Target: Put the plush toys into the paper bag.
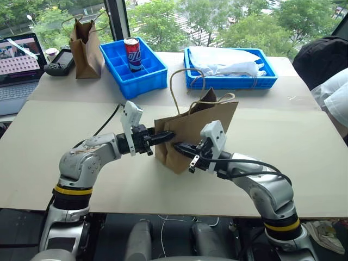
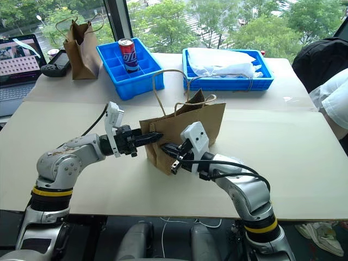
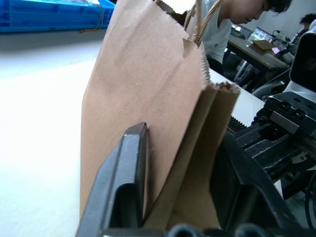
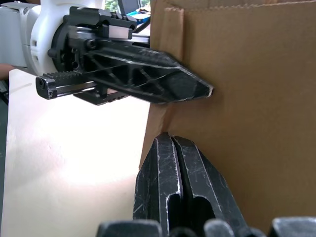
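Observation:
The brown paper bag [image 1: 201, 128] stands in the middle of the table with its loop handles [image 1: 182, 87] up. My left gripper [image 1: 167, 136] reaches in level from the left and is closing on the bag's folded side edge. In the left wrist view one finger [image 3: 129, 173] lies on each side of that fold. My right gripper [image 1: 180, 145] comes in from the right, shut, with its fingertips [image 4: 170, 140] against the bag's side edge just below the left gripper. I see nothing between its fingers. The plush toys are out of view.
At the back left stand a narrower brown bag [image 1: 86, 49], a laptop [image 1: 19, 60] and a black controller [image 1: 60, 61]. Behind the paper bag are a blue bin [image 1: 149, 76] holding a can [image 1: 133, 53] and a blue tray [image 1: 234, 81] with white plastic. A person [image 1: 331, 70] sits at the right edge.

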`<state>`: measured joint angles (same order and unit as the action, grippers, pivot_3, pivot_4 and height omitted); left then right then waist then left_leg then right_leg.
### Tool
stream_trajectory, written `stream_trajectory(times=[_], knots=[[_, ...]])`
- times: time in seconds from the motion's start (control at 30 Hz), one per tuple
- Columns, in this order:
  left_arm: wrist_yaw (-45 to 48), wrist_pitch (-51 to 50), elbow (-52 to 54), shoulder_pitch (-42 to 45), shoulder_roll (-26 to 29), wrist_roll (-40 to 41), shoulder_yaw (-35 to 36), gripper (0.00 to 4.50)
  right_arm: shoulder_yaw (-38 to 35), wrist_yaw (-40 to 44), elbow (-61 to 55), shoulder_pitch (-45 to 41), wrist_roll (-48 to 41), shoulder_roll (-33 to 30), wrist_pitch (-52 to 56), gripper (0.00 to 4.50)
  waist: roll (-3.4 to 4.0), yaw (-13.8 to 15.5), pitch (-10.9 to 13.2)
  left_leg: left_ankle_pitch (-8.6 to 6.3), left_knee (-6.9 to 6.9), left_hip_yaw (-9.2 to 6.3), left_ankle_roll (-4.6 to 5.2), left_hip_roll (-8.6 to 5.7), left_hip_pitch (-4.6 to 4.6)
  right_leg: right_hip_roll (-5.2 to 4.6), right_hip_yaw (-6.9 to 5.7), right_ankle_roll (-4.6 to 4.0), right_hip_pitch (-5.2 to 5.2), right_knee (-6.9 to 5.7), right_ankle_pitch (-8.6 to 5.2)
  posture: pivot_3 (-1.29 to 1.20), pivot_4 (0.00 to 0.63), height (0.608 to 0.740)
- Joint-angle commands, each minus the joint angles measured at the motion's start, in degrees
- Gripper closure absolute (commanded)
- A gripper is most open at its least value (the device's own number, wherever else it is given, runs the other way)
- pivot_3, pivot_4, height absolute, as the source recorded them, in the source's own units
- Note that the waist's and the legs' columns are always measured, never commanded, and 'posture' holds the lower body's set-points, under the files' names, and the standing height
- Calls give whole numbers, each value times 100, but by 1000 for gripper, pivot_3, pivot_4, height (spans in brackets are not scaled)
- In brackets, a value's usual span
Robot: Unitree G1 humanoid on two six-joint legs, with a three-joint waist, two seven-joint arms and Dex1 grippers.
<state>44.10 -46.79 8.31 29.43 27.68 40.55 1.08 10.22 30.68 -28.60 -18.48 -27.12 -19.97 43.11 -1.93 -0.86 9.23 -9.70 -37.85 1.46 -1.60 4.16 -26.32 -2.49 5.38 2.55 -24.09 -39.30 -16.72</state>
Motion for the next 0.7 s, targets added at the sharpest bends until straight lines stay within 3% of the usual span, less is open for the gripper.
stream_trajectory(times=[0.03,0.17,0.43,0.57,0.7], knots=[[48,153,-38,167,-19,-61,53,4441,-133,14,-281,40,-55,-98,-62,4500,0,0,0,0,0,0,0,0,0,0,0,0,0,0,0,0,150,689],[678,560,-322,353,209,-223,-26,4441,-607,97,-797,325,-455,-470,247,4500,0,6,0,0,0,0,0,-1,-1,0,-1,0,-1,0,0,0,150,689],[3298,2170,-1661,1208,754,-792,-516,4441,-2973,828,-1593,1910,-2149,-2011,1010,4500,0,55,0,0,1,0,0,-4,-2,-2,-1,0,7,13,-1,0,150,689],[4533,2988,-2413,1665,771,-1113,-801,4441,-4069,1221,-1471,2874,-2187,-2589,942,4500,-1,51,0,0,1,0,0,-5,-1,-1,-1,0,10,16,-1,0,150,689],[4840,3550,-2880,1952,956,-982,-1250,4441,-4456,1361,-1355,3292,-2095,-2809,817,4500,-1,-9,0,0,1,-2,1,-4,0,0,2,0,9,14,-2,0,150,689]])
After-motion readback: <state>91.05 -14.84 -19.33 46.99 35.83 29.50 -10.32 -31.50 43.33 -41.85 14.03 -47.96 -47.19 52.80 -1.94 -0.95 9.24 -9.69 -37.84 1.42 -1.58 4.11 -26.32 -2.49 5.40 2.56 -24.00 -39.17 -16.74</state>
